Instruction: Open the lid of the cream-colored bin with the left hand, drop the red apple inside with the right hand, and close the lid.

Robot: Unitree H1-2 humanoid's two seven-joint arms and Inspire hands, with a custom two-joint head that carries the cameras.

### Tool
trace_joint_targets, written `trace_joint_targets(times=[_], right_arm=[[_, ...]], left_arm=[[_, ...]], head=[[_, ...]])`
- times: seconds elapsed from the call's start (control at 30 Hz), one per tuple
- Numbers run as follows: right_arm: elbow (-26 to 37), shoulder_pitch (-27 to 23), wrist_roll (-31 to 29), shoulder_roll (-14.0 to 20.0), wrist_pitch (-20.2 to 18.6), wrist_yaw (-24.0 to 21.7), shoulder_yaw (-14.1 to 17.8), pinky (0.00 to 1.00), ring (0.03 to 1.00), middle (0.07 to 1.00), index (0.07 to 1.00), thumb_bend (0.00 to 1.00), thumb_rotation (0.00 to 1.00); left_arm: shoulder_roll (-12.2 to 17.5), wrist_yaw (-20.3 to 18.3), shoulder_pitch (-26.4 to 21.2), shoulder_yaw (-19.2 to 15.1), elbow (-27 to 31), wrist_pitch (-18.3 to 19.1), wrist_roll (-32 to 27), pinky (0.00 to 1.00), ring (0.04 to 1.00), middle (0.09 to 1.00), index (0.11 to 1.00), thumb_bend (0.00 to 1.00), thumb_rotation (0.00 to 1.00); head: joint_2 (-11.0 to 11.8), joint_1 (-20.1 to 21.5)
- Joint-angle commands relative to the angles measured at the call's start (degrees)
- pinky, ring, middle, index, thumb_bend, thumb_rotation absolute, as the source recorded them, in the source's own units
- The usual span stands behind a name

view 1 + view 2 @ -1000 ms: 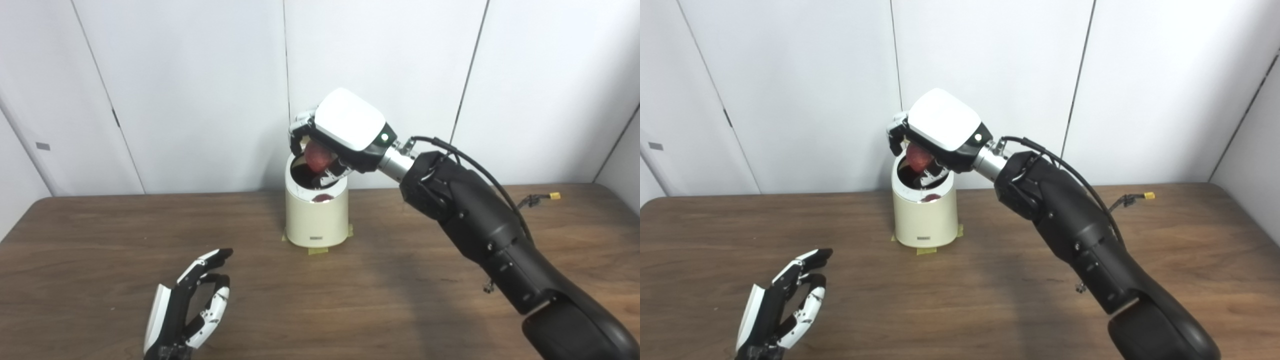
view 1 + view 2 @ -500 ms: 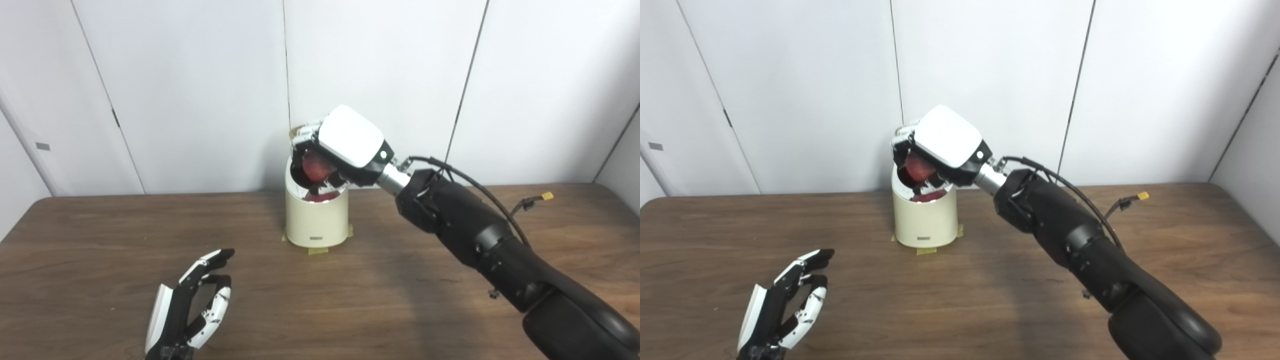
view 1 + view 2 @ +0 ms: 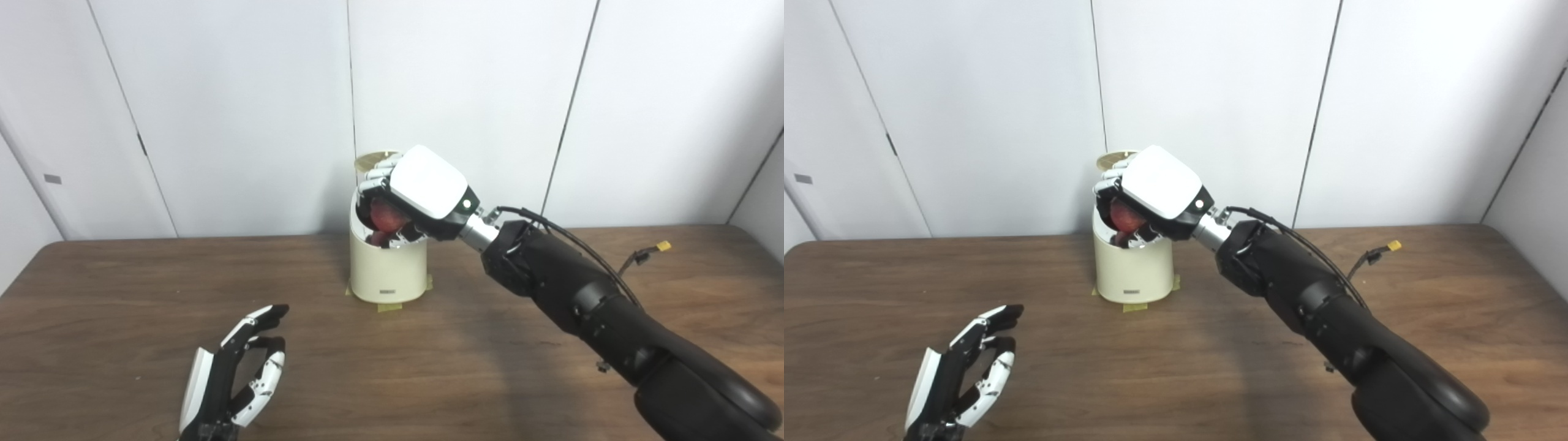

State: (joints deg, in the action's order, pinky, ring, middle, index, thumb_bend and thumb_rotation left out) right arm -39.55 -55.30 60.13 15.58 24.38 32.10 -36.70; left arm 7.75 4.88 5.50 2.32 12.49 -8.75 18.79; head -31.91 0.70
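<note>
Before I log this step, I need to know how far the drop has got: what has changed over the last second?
The right hand, shut on the red apple, has come down so the apple now sits at the mouth of the cream-colored bin, and the arm has dropped with it. The raised lid now shows behind the hand. Nothing has been let go. The left hand stays open near the table's front edge, and the bin has not moved.

I worked in what looked like a lab or test room rather than a home. Plain white wall panels [image 3: 245, 110] with dark seams filled the upper half of the frame. A bare wood-grain table [image 3: 429, 367] filled the lower half. The cream-colored bin [image 3: 388, 269] at center was fixed down with tape [image 3: 389, 308], and a loose cable with a yellow connector [image 3: 663, 247] lay at right.
</note>
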Motion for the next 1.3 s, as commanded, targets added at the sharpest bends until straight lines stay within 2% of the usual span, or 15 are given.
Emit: trace_joint_targets(times=[0.0, 0.07, 0.13, 0.37, 0.57, 0.67, 0.77, 0.8, 0.83, 0.9, 1.0, 1.1, 1.13, 1.23, 1.27], right_arm=[[3.1, -2.7, 0.0, 0.5, -3.2, -2.3, 1.8, 0.52, 0.656, 0.695, 0.6, 0.79, 0.02], [4.1, -2.2, -0.1, 0.5, -4.3, -3.9, 2.4, 0.55, 0.71, 0.775, 0.698, 0.95, 0.0], [4.6, -1.9, -0.4, 0.4, -4.5, -4.5, 2.8, 0.56, 0.754, 0.828, 0.748, 0.99, 0.0], [5.8, -1.4, 0.1, 0.5, -5.1, -5.4, 3.8, 0.66, 0.864, 0.905, 0.826, 1.0, 0.0], [6.9, -1.2, 0.3, 0.5, -5.6, -5.8, 4.5, 0.63, 0.862, 0.896, 0.821, 0.99, 0.0], [6.9, -1.0, 0.3, 0.5, -4.3, -3.2, 4.9, 0.62, 0.837, 0.87, 0.799, 1.0, 0.0], [7.1, -0.5, 0.6, 0.3, -2.3, 2.7, 5.6, 0.54, 0.686, 0.754, 0.699, 0.91, 0.07], [7.7, 0.1, -0.1, 0.1, -1.0, 5.3, 6.3, 0.49, 0.612, 0.677, 0.636, 0.87, 0.1], [8.0, 0.6, -0.6, -0.2, -0.1, 7.1, 6.8, 0.44, 0.537, 0.594, 0.561, 0.7, 0.12], [10.0, 2.3, -2.9, -0.8, 1.9, 9.5, 8.4, 0.37, 0.425, 0.466, 0.494, 0.56, 0.14], [14.8, 5.7, -7.2, -1.9, 2.5, 10.2, 10.8, 0.29, 0.319, 0.367, 0.474, 0.53, 0.15], [22.3, 10.8, -13.7, -2.7, 2.4, 6.5, 13.6, 0.22, 0.241, 0.293, 0.47, 0.52, 0.15], [26.2, 13.4, -17.3, -2.8, 1.3, 2.7, 14.8, 0.22, 0.243, 0.297, 0.469, 0.52, 0.15], [38.3, 22.0, -30.0, -2.5, -6.5, -10.7, 17.6, 0.37, 0.448, 0.501, 0.485, 0.5, 0.16], [41.6, 24.5, -32.9, -2.6, -9.3, -14.1, 18.4, 0.46, 0.563, 0.608, 0.589, 0.52, 0.43]], left_arm=[[-1.9, 1.1, -0.3, -0.1, 2.1, -0.9, 0.3, 0.7, 0.794, 0.803, 0.78, 0.19, 0.53], [-1.8, 1.0, -0.3, -0.1, 2.2, -0.8, 0.2, 0.7, 0.794, 0.804, 0.782, 0.18, 0.54], [-1.7, 0.9, -0.3, 0.0, 2.2, -0.7, 0.3, 0.71, 0.798, 0.805, 0.783, 0.18, 0.54], [-1.9, 1.0, -0.3, 0.0, 2.2, -0.8, 0.2, 0.7, 0.795, 0.802, 0.779, 0.18, 0.55], [-1.8, 0.6, -0.3, 0.2, 2.3, -0.3, -0.3, 0.71, 0.803, 0.811, 0.787, 0.18, 0.55], [-1.9, 0.7, -0.2, 0.2, 2.4, -0.3, -0.1, 0.71, 0.799, 0.806, 0.782, 0.18, 0.53], [-2.0, 0.8, -0.1, 0.3, 2.4, -0.3, 0.0, 0.7, 0.793, 0.801, 0.778, 0.18, 0.52], [-1.9, 0.9, -0.1, 0.3, 2.2, -0.6, 0.1, 0.7, 0.791, 0.799, 0.776, 0.17, 0.52], [-1.9, 1.0, -0.2, 0.3, 2.0, -0.9, 0.2, 0.7, 0.789, 0.797, 0.775, 0.17, 0.52], [-1.9, 1.2, -0.2, 0.2, 1.7, -1.1, 0.1, 0.69, 0.785, 0.793, 0.772, 0.17, 0.52], [-1.9, 1.4, -0.3, 0.1, 1.5, -1.2, 0.2, 0.69, 0.781, 0.79, 0.768, 0.17, 0.51], [-1.6, 1.5, -0.5, 0.2, 1.3, -1.3, 0.3, 0.68, 0.776, 0.787, 0.767, 0.18, 0.53], [-1.6, 1.5, -0.5, 0.2, 1.2, -1.4, 0.3, 0.68, 0.775, 0.786, 0.767, 0.18, 0.54], [-1.3, 1.3, -0.7, 0.1, 1.2, -1.2, -0.1, 0.69, 0.776, 0.785, 0.768, 0.17, 0.54], [-1.2, 1.2, -0.8, 0.0, 1.2, -1.2, -0.2, 0.69, 0.776, 0.785, 0.769, 0.18, 0.55]], head=[[-0.1, 0.0], [-0.1, 0.1], [-0.1, 0.1], [0.0, 0.2], [0.0, 0.3], [-0.1, 0.4], [-0.2, 0.3], [-0.2, 0.3], [-0.2, 0.3], [-0.2, 0.3], [-0.3, 0.3], [-0.3, 0.4], [-0.3, 0.4], [-0.2, 0.6], [-0.1, 0.7]])
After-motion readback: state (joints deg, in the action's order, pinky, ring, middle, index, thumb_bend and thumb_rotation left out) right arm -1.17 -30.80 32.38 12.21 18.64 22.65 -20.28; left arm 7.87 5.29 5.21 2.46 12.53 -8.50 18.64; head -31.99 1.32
